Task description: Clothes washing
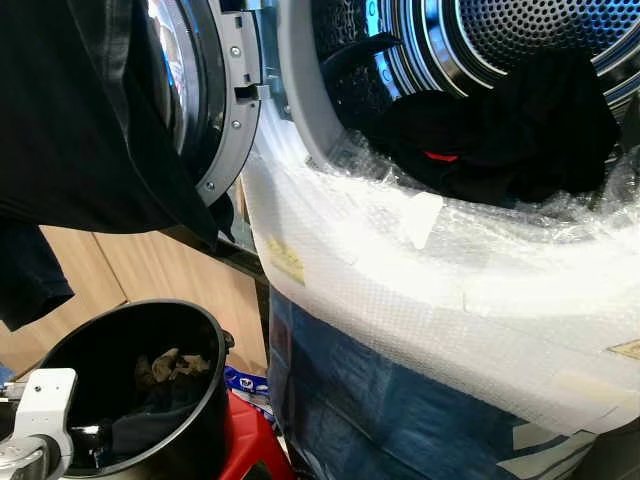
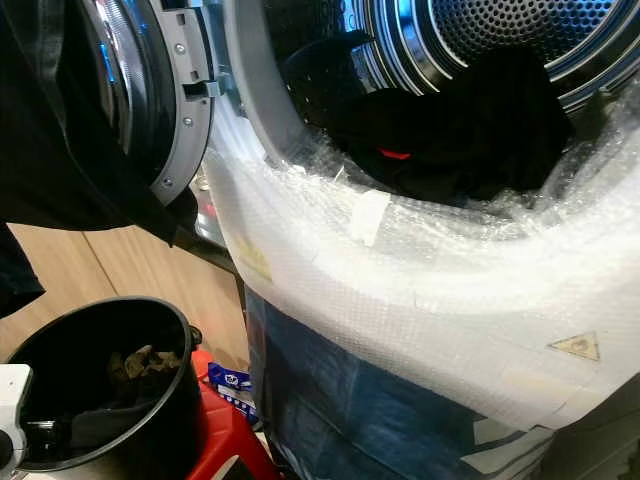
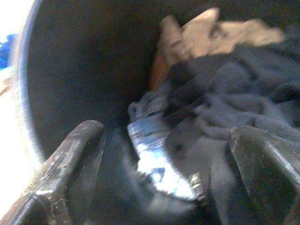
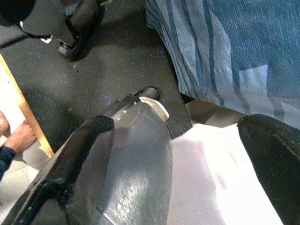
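Left wrist view: the left gripper [image 3: 168, 154] is down inside the round black plastic bucket [image 1: 205, 400], its two black fingers spread wide on either side of a heap of clothes, nothing pinched between them yet.
Bucket contents: crumpled dark grey fabric [image 3: 243, 93], a pale blue piece [image 3: 150, 145] with a small metal fastening, and a tan rag [image 3: 211, 33] against the far wall. The spread looks set to straddle the blue-and-grey fold.
Bucket placement: it stands beside a red plastic stool [image 1: 250, 440] just beside the washer's front, probably so each lift to the drum is short.
Washer: the front-loading washing machine [image 2: 400, 290] has its round door [image 1: 215, 100] swung fully open to the left, keeping the mouth free for loading. Bubble wrap and blue film cover its front, apparently as padding.
Drum: dark black clothes with a red label [image 1: 500, 130] lie heaped at the lip of the perforated steel drum [image 1: 540, 30], partly hanging over the rim; they may need pushing deeper.
Hanging cloth: a black garment [image 1: 80, 110] droops across the upper left, in front of the door; what holds it is hidden.
Right gripper [image 4: 173, 154]: idle, low, fingers apart and empty above dark speckled floor [image 4: 103, 61].
Person: a hand [image 4: 18, 138] shows at the frame's edge, by a wooden strip.
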Tool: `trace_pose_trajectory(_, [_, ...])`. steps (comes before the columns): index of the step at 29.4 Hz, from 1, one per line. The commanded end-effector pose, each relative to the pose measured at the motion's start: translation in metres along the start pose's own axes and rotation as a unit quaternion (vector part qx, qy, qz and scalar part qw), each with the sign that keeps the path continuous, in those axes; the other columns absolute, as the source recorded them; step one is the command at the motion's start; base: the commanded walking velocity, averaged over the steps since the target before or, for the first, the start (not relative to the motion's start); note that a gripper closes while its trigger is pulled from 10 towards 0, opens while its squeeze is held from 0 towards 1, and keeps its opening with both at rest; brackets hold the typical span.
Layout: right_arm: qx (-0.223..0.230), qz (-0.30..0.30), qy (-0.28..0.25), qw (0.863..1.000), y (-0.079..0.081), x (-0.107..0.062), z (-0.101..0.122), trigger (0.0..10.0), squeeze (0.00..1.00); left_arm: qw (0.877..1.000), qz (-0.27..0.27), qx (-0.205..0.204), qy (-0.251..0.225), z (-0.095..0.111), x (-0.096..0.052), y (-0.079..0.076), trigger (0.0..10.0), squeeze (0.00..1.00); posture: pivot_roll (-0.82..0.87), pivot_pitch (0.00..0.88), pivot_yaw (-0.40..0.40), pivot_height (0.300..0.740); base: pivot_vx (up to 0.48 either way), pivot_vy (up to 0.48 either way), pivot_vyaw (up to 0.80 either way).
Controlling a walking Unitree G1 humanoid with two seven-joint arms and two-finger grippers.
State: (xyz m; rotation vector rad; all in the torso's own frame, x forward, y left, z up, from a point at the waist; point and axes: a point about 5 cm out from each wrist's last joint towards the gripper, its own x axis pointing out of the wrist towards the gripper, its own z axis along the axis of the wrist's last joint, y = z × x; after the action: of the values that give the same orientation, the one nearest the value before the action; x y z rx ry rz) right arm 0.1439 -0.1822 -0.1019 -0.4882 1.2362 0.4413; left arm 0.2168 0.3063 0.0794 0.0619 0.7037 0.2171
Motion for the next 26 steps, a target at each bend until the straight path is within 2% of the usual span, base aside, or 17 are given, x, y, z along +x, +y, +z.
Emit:
trace_pose_trajectory(1, [-0.009,-0.002,-0.004,1.000,-0.001,0.000,0.000,10.0,0.00,0.998,0.002,0.006,-0.064,0.023,-0.004,0.000,10.0,0.00,0.22,0.000,0.040,0.740,0.000,0.000,0.00])
trace_pose_trajectory(2, [-0.016,-0.005,-0.008,1.000,-0.001,0.000,0.000,10.0,0.00,0.996,0.012,0.009,-0.084,0.029,-0.004,0.003,10.0,0.00,0.22,0.000,0.035,0.740,0.000,0.000,0.00])
trace_pose_trajectory(4, [-0.022,-0.003,-0.011,1.000,0.001,0.000,0.002,10.0,0.00,0.995,0.024,0.007,-0.092,0.032,-0.005,0.007,10.0,0.00,0.22,0.000,0.036,0.740,0.000,0.000,0.00])
trace_pose_trajectory(9, [-0.035,0.006,-0.010,0.999,0.005,0.001,0.005,10.0,0.00,0.996,0.020,-0.010,-0.084,0.030,-0.002,0.008,10.0,0.00,0.22,0.000,0.035,0.740,0.000,0.000,0.00])
trace_pose_trajectory(12, [-0.035,0.004,-0.012,0.999,0.004,0.001,0.007,10.0,0.00,0.997,-0.005,-0.016,-0.080,0.027,0.000,0.001,10.0,0.00,0.21,0.000,0.031,0.740,0.000,0.000,0.00])
trace_pose_trajectory(13, [-0.039,0.001,-0.014,0.999,0.002,0.000,0.008,10.0,0.00,0.996,-0.035,-0.031,-0.071,0.024,0.002,-0.009,10.0,0.00,0.22,0.000,0.032,0.740,0.000,0.000,0.00])
trace_pose_trajectory(16, [-0.045,0.001,-0.024,0.999,0.000,0.000,0.011,10.0,0.00,0.995,-0.055,-0.045,-0.068,0.023,0.004,-0.018,10.0,0.00,0.22,0.000,0.029,0.740,0.000,0.000,0.00])
trace_pose_trajectory(19, [-0.038,0.009,-0.036,0.999,-0.001,0.000,0.015,10.0,0.00,0.995,-0.049,-0.072,-0.053,0.022,0.005,-0.019,10.0,0.00,0.22,0.000,0.023,0.740,0.000,0.000,0.00])
trace_pose_trajectory(20, [-0.046,0.009,-0.033,0.998,-0.001,-0.001,0.015,10.0,0.00,0.994,-0.045,-0.096,-0.040,0.021,0.005,-0.017,10.0,0.00,0.22,0.000,0.023,0.740,0.000,0.000,0.00])
trace_pose_trajectory(21, [-0.053,0.010,-0.031,0.998,-0.002,-0.001,0.014,10.0,0.00,0.993,-0.047,-0.101,-0.030,0.020,0.005,-0.016,10.0,0.00,0.22,0.000,0.022,0.740,0.000,0.000,0.00])
trace_pose_trajectory(26, [-0.072,0.003,-0.029,0.997,-0.002,-0.001,0.013,10.0,0.00,0.994,-0.050,-0.093,0.011,0.008,0.000,-0.016,10.0,0.00,0.24,0.000,0.021,0.740,0.000,0.000,0.00])
